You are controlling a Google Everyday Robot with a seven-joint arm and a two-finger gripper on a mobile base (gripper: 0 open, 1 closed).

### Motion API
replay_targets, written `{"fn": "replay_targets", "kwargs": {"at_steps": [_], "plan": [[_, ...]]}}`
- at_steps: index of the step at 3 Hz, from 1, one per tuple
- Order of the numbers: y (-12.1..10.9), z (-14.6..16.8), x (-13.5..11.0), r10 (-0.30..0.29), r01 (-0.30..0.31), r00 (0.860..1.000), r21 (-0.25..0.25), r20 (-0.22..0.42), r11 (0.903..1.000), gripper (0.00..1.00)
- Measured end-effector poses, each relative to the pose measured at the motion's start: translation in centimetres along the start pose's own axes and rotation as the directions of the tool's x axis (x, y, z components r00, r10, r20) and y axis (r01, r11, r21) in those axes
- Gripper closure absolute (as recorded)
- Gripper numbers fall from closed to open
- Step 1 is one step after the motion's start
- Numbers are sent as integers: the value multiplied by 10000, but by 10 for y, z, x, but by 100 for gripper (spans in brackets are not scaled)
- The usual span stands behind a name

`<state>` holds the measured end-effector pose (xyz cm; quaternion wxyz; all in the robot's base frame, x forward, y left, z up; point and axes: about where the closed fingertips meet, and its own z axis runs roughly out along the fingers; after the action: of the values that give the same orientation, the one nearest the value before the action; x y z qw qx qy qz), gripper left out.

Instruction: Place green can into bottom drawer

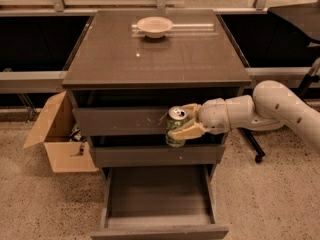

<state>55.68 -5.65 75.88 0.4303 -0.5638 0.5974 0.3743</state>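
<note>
1. One green can stands upright in the air, held between the fingers of the gripper. The fingers close on its sides from the right, and its silver top shows just left of the upper finger.
2. Progress, as I judge it: the can is grasped and carried in front of the cabinet, roughly half the job. The bottom drawer lies below the fingers, pulled out, with nothing visible inside. Lowering the can into it and letting go are not yet done.
3. Edges close to the fingers: the scratched drawer front is directly behind them. The middle drawer front sits just below them, and the can's base overlaps its top edge in this view. I cannot tell whether they touch.
4. Open room: the way down likely runs toward the camera first, clear of the middle drawer front, then straight down. The bottom drawer's side walls stand left and right of that path and its front panel lies nearest the camera, leaving a wide box-like opening.
5. Farther out: the pale arm reaches in from the right of the fingers. A white bowl rests on the cabinet top, well above and behind them. A cardboard box sits on the floor to their left.
</note>
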Motion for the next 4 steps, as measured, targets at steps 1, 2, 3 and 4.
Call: {"fn": "replay_targets", "kwargs": {"at_steps": [1, 2, 3, 4], "plan": [[13, 7, 39, 311, -321, 9989, 261, 361, 9991, 100], [24, 16, 79, 561, -587, 9969, 463, 546, 9972, 100], [35, 35, 127, 1130, -1156, 9895, 243, 902, 9930, 100], [35, 35, 127, 1130, -1156, 9895, 243, 902, 9930, 100]]}}
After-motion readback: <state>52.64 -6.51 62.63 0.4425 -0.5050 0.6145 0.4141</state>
